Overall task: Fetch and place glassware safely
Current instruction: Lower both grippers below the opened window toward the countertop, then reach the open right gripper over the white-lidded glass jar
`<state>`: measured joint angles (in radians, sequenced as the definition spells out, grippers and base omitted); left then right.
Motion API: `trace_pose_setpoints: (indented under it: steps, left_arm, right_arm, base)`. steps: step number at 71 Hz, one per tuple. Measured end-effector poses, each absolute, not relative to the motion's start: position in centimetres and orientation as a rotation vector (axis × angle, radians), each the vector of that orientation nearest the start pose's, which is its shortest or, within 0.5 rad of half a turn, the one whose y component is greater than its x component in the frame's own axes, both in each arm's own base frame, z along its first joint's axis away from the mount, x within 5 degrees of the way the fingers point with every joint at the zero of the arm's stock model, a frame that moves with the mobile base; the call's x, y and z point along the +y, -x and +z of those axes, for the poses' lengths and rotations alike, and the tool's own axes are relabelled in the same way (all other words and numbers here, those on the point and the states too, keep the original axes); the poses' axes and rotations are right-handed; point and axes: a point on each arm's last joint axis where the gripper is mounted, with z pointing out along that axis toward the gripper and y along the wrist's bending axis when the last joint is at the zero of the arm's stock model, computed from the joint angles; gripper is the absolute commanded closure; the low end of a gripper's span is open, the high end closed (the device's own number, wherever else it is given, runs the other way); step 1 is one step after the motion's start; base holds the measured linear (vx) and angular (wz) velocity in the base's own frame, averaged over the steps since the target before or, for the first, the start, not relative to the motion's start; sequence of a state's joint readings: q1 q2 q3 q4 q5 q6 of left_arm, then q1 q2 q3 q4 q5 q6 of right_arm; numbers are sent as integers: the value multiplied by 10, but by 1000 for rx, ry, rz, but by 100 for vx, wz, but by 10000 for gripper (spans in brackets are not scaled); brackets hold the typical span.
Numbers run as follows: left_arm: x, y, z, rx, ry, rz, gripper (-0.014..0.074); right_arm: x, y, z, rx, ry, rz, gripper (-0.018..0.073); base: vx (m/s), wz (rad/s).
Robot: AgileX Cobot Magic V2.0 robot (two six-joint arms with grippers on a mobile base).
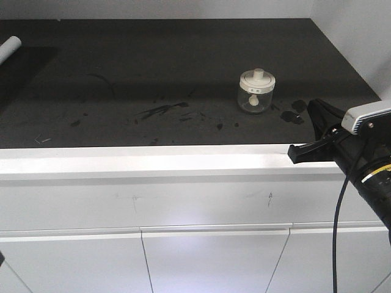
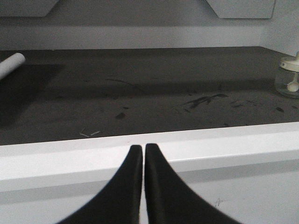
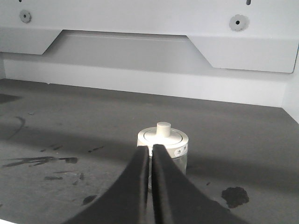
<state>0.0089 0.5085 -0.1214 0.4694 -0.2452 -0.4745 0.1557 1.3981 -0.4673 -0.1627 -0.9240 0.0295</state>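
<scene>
Nearest me, my left pincer (image 2: 142, 148) hangs at the white front edge, fingers pressed almost together on nothing. My right pincer (image 3: 150, 149) is just as narrow and empty. Beyond it, apart from it, the glass jar (image 3: 164, 138) stands upright, lid on, on the dark stained surface (image 1: 183, 61), toward the right.

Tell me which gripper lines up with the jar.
The right gripper: shut, it points straight at the jar. The left gripper faces countertop, the jar far to its right.
</scene>
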Motion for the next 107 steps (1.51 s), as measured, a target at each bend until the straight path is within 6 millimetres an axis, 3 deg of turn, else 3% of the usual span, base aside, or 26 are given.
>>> trace_pose_setpoints:
  steps: [21,43,50,61,73,80,107]
  left_arm:
    - [-1,-83,239,1606,1,-20,604]
    - [-1,-79,241,1581,4,-19,603]
    - [-1,-79,241,1577,3,-20,603]
    - [-1,-79,241,1577,3,-20,603]
    - [-1,-79,241,1577,3,-20,603]
    - [-1,-79,241,1577,3,-20,603]
    - [-1,-79,241,1577,4,-21,603]
  right_arm:
    - [53,-257,242,1471,282,168,560]
    - [56,-257,242,1463,323,173,550]
    - [56,-258,244,1457,325,174,508]
    - [57,-265,253,1447,327,168,352]
    - [60,-288,260,1447,328,163,113]
    - [63,-305,260,1467,329,156,39]
    - [73,-386,272,1490,312,141,35]
  base:
    - [0,0]
    - [0,0]
    - [0,0]
    - [0,0]
    - [0,0]
    - [0,0]
    - [0,0]
